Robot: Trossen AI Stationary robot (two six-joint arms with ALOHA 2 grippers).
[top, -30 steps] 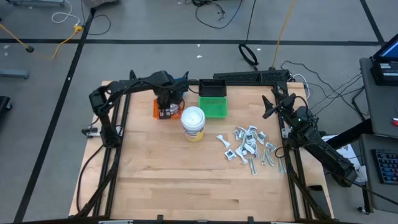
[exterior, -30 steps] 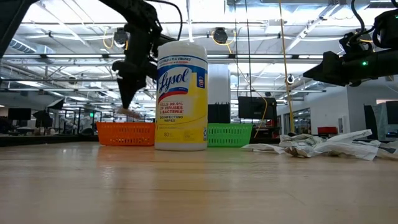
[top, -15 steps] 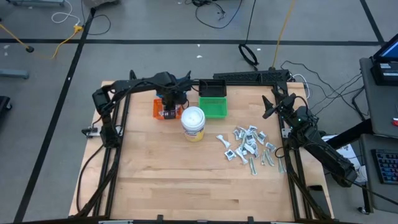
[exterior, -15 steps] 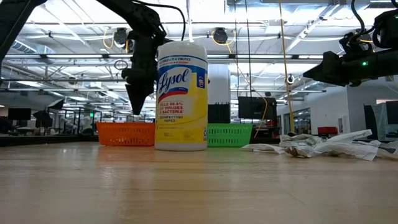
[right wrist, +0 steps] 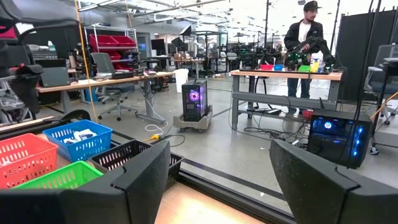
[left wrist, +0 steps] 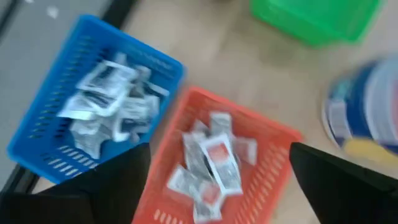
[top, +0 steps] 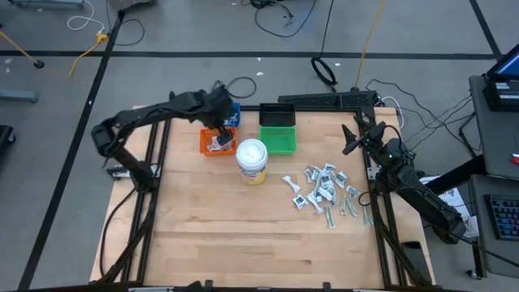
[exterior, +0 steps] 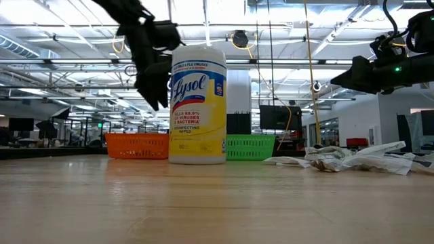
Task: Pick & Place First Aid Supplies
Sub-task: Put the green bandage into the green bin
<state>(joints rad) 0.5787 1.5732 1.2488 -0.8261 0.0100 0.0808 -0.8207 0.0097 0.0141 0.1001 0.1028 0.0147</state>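
The left pincer (top: 220, 122) hangs above the orange bin (top: 216, 143) at the upper left of the counter (top: 243, 235), fingers spread wide with nothing between them; its wrist view looks down between the two dark fingers onto packets lying in the orange bin (left wrist: 217, 162) and more in the blue bin (left wrist: 93, 112) beside it. The right pincer (top: 350, 139) waits at the counter's right edge, raised and pointing off toward the room, its fingers apart and empty.

Most of the first aid supplies (top: 324, 191) lie in a loose heap at centre right of the high view, well apart from the bins. In the low view that heap (exterior: 352, 159) sits at the right, with the wipes jar (exterior: 197, 105) standing between it and the orange bin (exterior: 135, 145).

The risk ahead, as I judge it, is the jar (top: 252, 159): it stands just beside the orange bin and the green bin (top: 277, 138), so an arm swinging low between heap and bins could clip it and tip it. The packets overlap, so a grasp may lift two at once or drag neighbours off the edge nearby.
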